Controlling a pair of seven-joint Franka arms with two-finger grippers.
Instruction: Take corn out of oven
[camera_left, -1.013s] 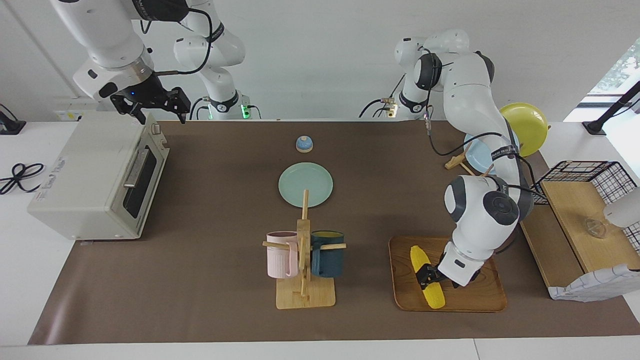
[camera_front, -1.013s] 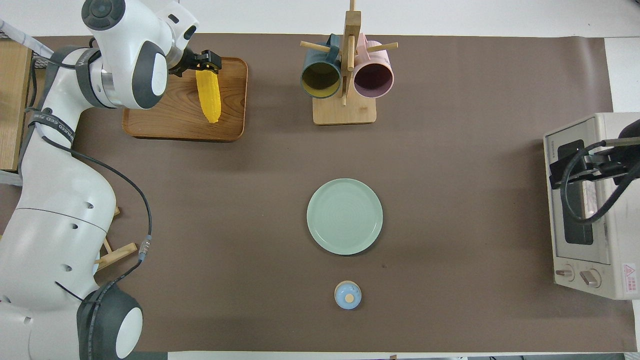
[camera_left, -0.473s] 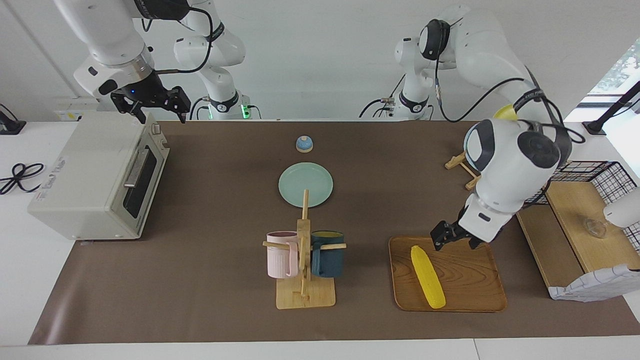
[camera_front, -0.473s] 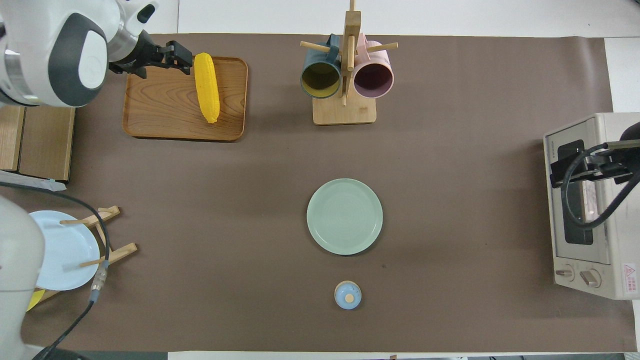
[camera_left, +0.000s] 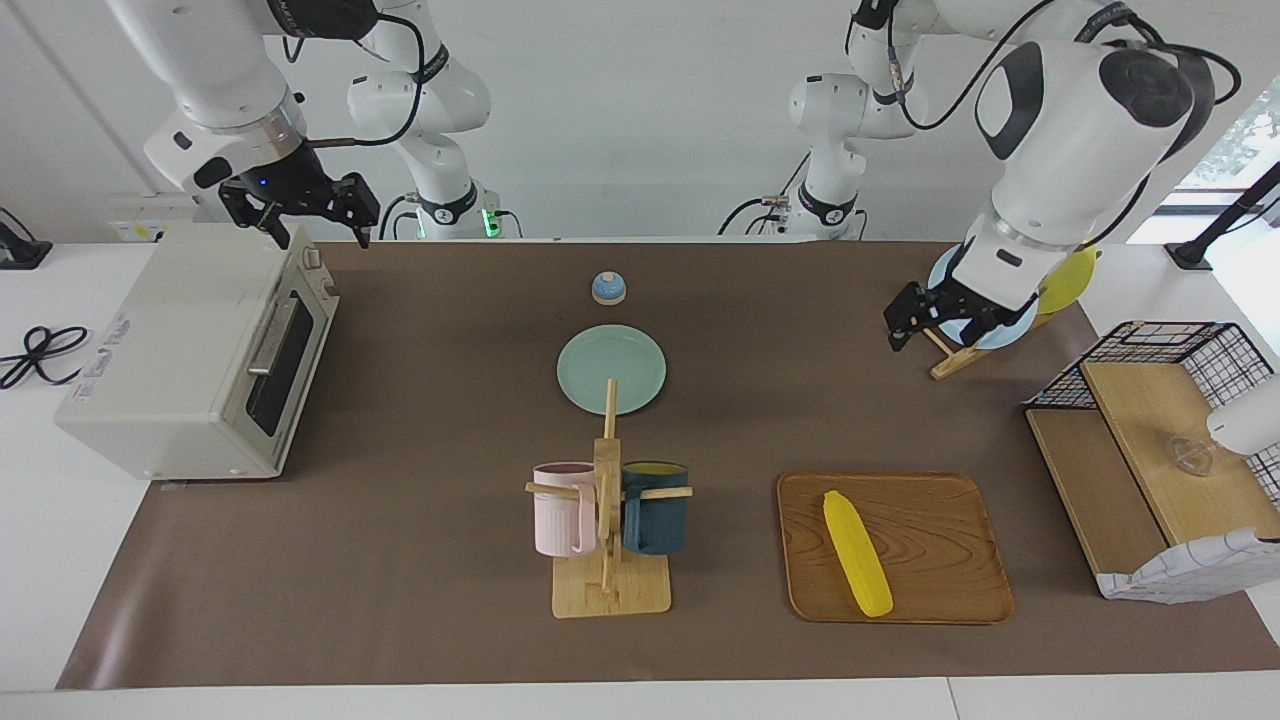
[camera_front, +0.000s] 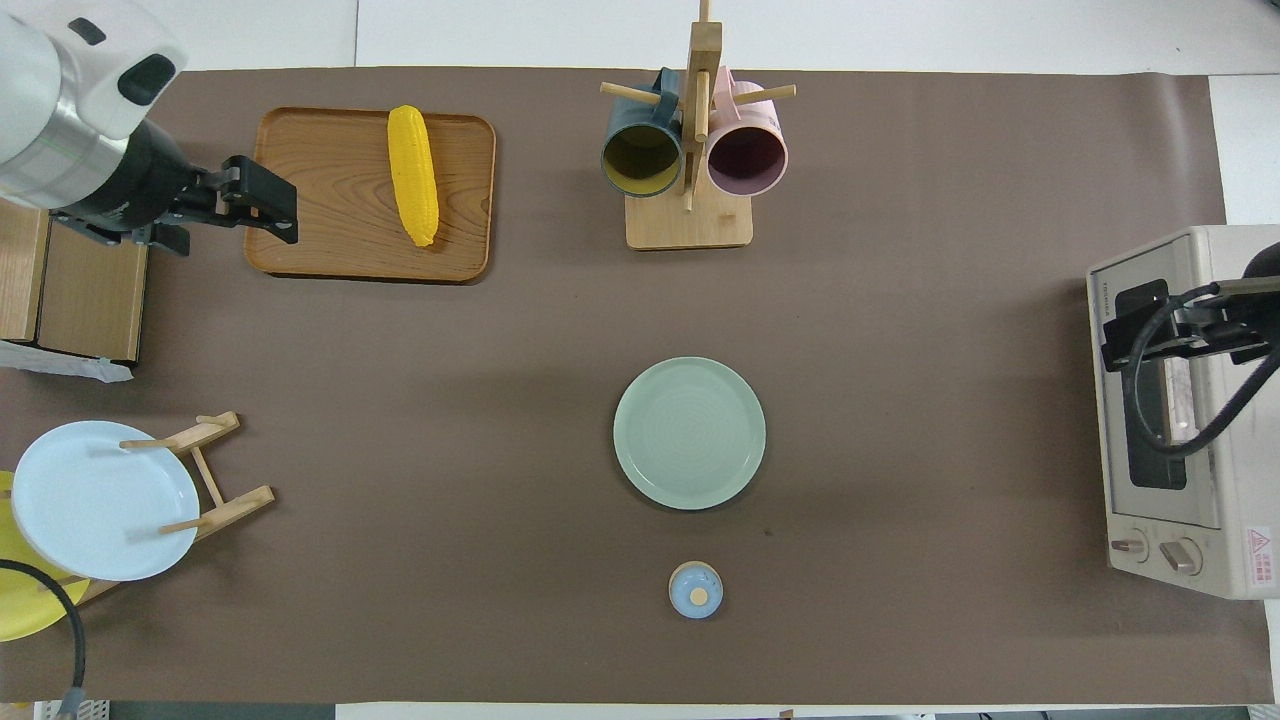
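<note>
The yellow corn lies loose on a wooden tray, far from the robots at the left arm's end. The off-white oven stands at the right arm's end with its glass door shut. My left gripper hangs open and empty high over the mat, between the tray and the plate stand. My right gripper is open and empty above the oven's top, over the door's upper edge.
A wooden mug tree holds a pink and a dark blue mug. A green plate and a small blue knobbed lid lie mid-table. A stand with pale blue and yellow plates and a wire-and-wood shelf flank the tray.
My left gripper lifted away from the corn and swung up and back toward the plate stand. The corn stayed on the tray. The right gripper barely moved.
</note>
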